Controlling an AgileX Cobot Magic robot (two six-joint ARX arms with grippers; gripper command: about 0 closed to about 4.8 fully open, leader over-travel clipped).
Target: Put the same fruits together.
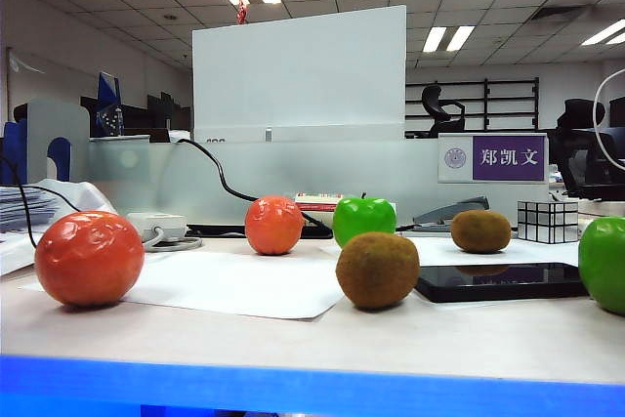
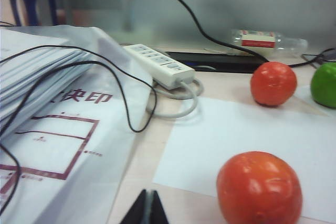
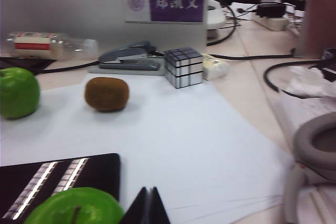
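Both grippers clenched empty, fruits unsorted.
The left gripper (image 2: 146,208) sat shut just beside the near glossy orange-red dimpled fruit (image 2: 259,188), its twin (image 2: 273,83) farther off; the right gripper (image 3: 147,206) sat shut beside the near shiny green apple (image 3: 73,206), the brown fuzzy kiwi (image 3: 106,94) lying crosswise well beyond.

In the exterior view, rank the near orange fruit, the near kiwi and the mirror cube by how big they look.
1. Near orange fruit, largest.
2. Near kiwi.
3. Mirror cube, smallest, though it sits farther back, so nearness inflates the other two.
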